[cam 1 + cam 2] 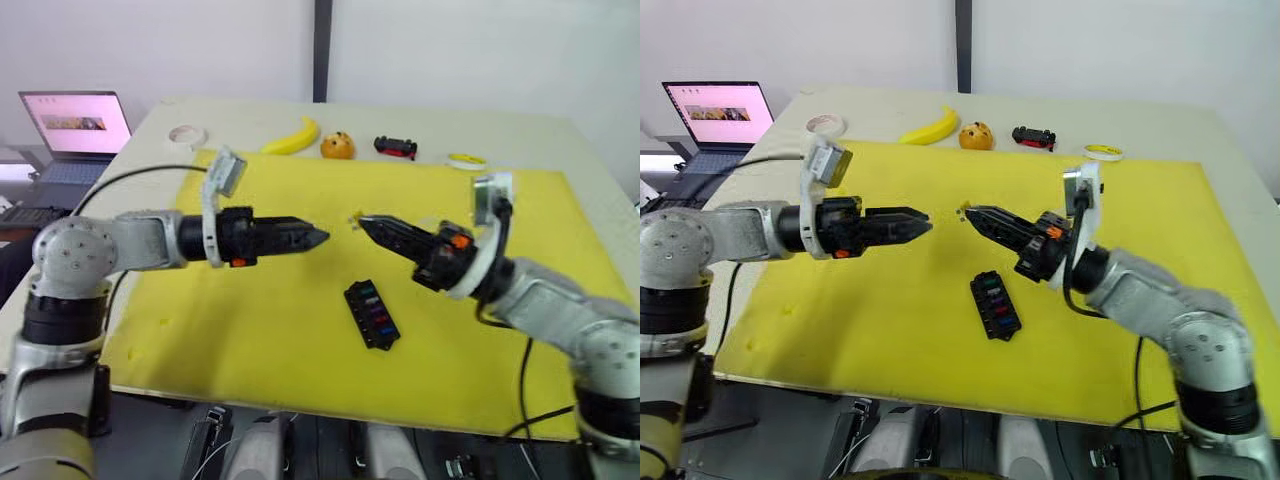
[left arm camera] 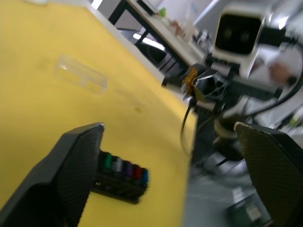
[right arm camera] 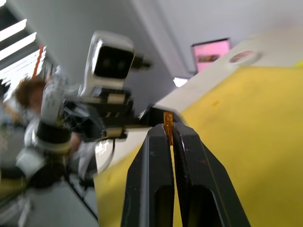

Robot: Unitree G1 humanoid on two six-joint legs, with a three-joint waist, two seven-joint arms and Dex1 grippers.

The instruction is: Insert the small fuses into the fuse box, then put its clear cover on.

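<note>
Yellow mat (image 1: pixel 250 340); right gripper (image 3: pixel 169 128) pinching brown-yellow fuse (image 3: pixel 167 124), left gripper (image 2: pixel 165 165) open, clear cover (image 2: pixel 80 75) in left wrist view.

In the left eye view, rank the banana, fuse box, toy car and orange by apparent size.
1. fuse box, though it lies nearest the camera
2. banana
3. toy car and orange look alike; unranked.

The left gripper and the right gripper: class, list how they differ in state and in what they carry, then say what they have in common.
1. The left gripper has its fingers spread wide apart; the right gripper has its fingers closed together.
2. The left gripper carries nothing, while the right gripper pinches a small brown-yellow fuse at its tips.
Shared: both have black fingers, are raised above the yellow mat, and point toward each other near the fuse box.
</note>
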